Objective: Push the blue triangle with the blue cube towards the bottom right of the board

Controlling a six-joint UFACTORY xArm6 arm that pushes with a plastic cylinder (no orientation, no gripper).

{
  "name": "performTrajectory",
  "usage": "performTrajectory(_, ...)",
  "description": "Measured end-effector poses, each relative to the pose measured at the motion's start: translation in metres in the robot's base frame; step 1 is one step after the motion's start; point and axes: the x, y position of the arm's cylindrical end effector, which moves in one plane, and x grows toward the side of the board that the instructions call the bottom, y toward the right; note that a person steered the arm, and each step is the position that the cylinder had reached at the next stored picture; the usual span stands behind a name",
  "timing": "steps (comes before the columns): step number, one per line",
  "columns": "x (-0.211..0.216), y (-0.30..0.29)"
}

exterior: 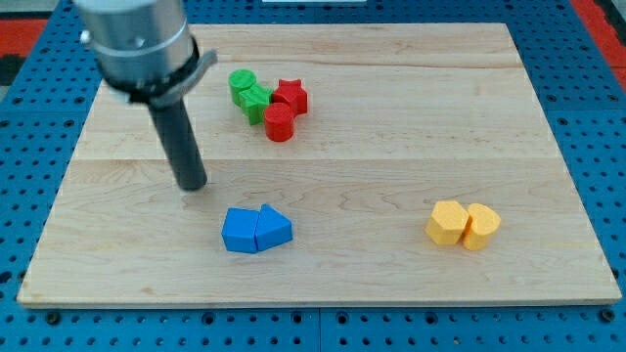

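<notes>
Fingers were absent, so my tip (192, 185) stood up-left of blue cube (240, 231), which touched blue triangle (275, 228), for a down-right push.

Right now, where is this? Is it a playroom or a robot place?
Probably a robot lab bench, not a playroom. A wooden board lies on a blue pegboard table, my tip hangs from a metal arm up-left of the touching blue cube and blue triangle.
</notes>
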Motion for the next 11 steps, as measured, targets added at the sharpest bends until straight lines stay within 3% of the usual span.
performTrajectory(3, 0.015, 0.012)
performTrajectory(5, 0.018, 0.088)
performTrajectory(6, 0.042, 0.062)
performTrajectory(7, 0.044, -0.022)
performTrajectory(9, 0.085, 0.070)
performTrajectory(11, 0.053, 0.154)
